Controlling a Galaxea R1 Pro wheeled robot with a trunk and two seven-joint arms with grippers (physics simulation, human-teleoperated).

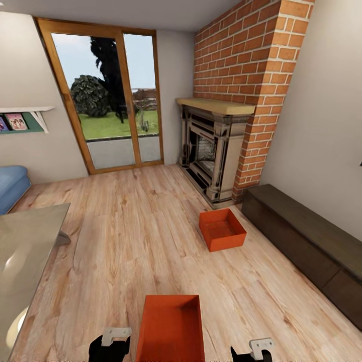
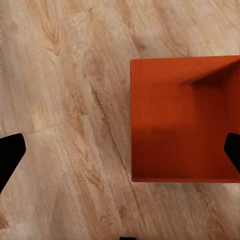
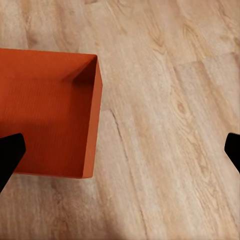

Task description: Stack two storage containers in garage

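The near bin sits on the plank floor at 6 o'clock in the head view, between the two arms. The left gripper and the right gripper each hang above one of its long sides, fingers spread wide and holding nothing. In the left wrist view the bin lies under one fingertip; in the right wrist view the bin lies under the opposite fingertip.

It looks like a thin-walled, lidless, rigid box: probably light, stiff enough to keep its shape, and smooth, so likely somewhat slippery. The best hold is probably the two long walls, one gripper pinching each rim near its middle, so the bin lifts level. Squeezing the whole box from outside could bow the thin walls.

The far bin rests on the floor at about 4 to 5 o'clock, near the fireplace and apart from the dark bench along the wall at 3 o'clock. A pale table stands at 9 o'clock, a blue seat beyond it, and glass doors at 11 o'clock. Nothing lies between the arms and the near bin; the table edge and the bench would narrow a turn with the load.
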